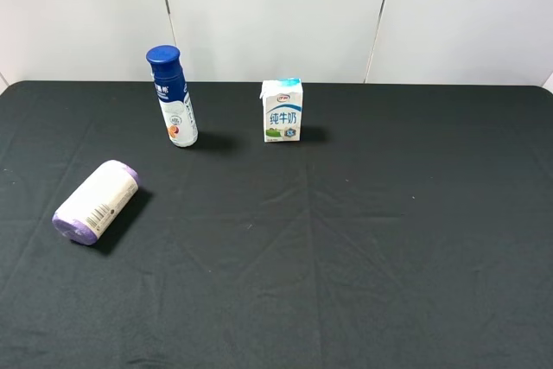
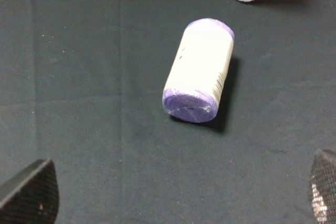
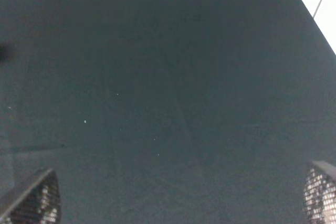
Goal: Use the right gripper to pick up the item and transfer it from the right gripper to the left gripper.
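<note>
Right gripper (image 3: 181,203) spread wide, empty, over bare cloth. Left gripper (image 2: 184,195) wide open, empty, above lying item (image 2: 199,71), left of blue-capped bottle (image 1: 173,97).

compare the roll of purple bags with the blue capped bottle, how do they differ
The roll of purple bags lies on its side at the left of the black tablecloth; the blue-capped bottle stands upright farther back. The roll of purple bags looks stubbier with purple at both ends; the blue-capped bottle is taller and slimmer with fruit pictures. Both have white bodies, and no claw touches either.
</note>
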